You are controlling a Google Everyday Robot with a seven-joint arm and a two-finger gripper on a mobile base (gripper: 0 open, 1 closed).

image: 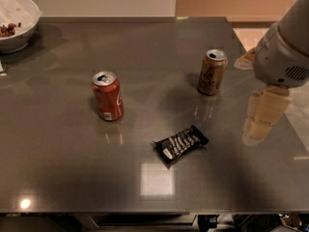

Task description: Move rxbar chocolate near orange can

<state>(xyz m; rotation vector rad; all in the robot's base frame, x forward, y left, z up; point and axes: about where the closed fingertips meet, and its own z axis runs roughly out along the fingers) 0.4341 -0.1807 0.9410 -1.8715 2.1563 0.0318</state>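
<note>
The rxbar chocolate (181,143), a flat bar in a black wrapper with white lettering, lies on the grey table (58,163), front of centre and turned at an angle. The orange can (212,72), amber-brown with a silver top, stands upright behind it and to the right. My gripper (262,115) hangs over the table's right edge. It is to the right of the bar, in front of the orange can, and touches neither.
A red cola can (107,95) stands upright left of centre. A white bowl (17,21) with some food in it sits at the back left corner. The table's right edge runs just under the arm (285,52).
</note>
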